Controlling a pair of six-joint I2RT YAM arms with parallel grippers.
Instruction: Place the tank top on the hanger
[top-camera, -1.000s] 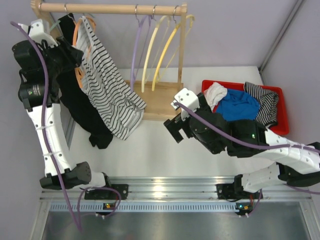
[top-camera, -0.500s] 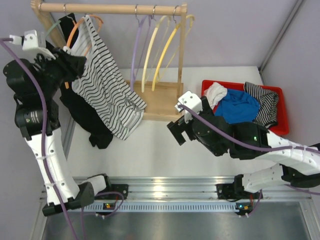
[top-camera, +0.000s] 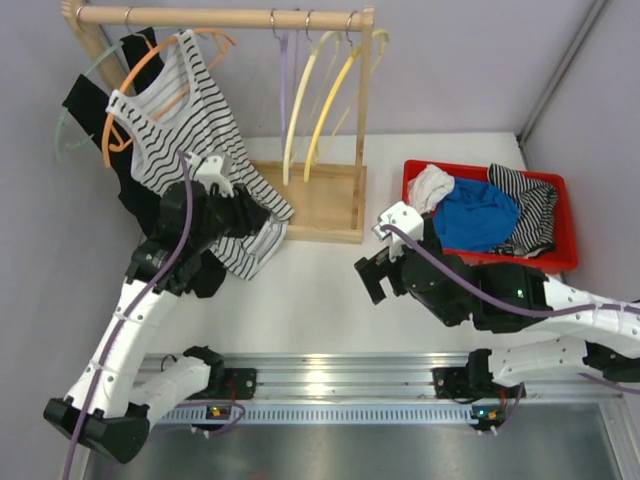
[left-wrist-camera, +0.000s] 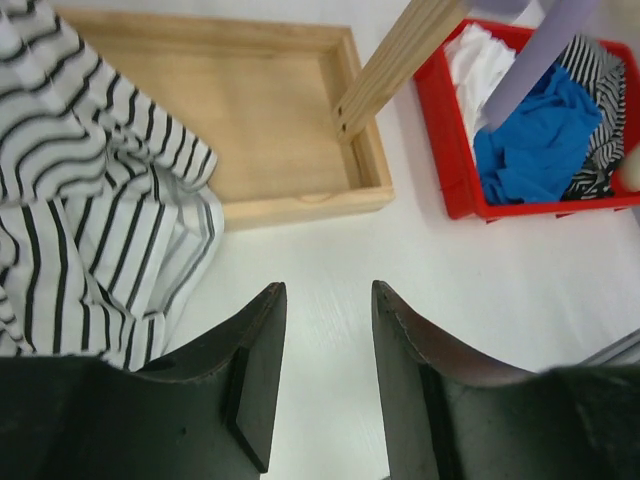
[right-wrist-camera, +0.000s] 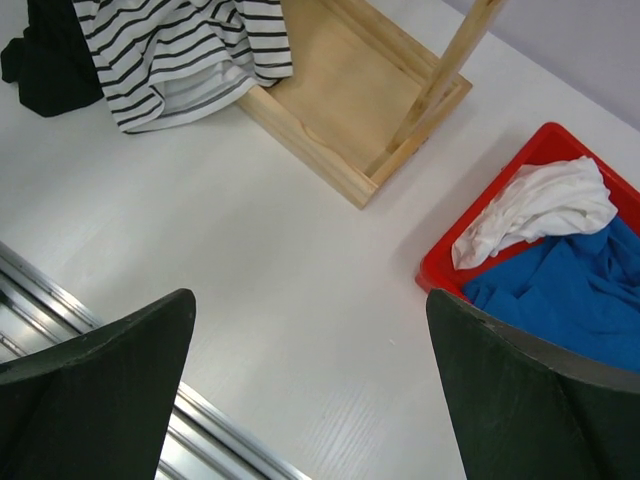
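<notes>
The left arm is reaching up from the near edge, elbow out to the left, and bending in toward the middle. Its left hand (left-wrist-camera: 327, 290) is hovering over the bare white surface (top-camera: 300, 300). Its fingers are standing apart with nothing between them, just right of a bunched striped hem. The right arm is lying folded low on the right. The right hand (right-wrist-camera: 308, 300) is pointing at the open middle of the surface, its fingers spread wide and empty.

Beyond the right arm, a red bin (top-camera: 565, 255) is sitting on the surface. It is holding a crumpled white cloth (top-camera: 432, 185) at its left end, a blue garment (top-camera: 480, 215) in the middle and a bolder striped garment (top-camera: 535, 205) at its right end. Left of the bin, a shallow wooden tray (top-camera: 320, 200) is forming the foot of a clothes rack.

Farthest back, the tank top (top-camera: 185, 110) is hanging on the orange hanger (top-camera: 120, 90), which is hooked over the rack's wooden rail (top-camera: 220, 16). The white fabric with thin black stripes is draping diagonally down to the right, both wide straps looped over the hanger's arms. Its hem is spilling in folds over the tray's near left corner and onto the surface. A black garment (top-camera: 95, 100) is hanging just behind it. A purple hanger (top-camera: 283, 80) and yellow hangers (top-camera: 335, 90) are dangling bare further along the rail.
</notes>
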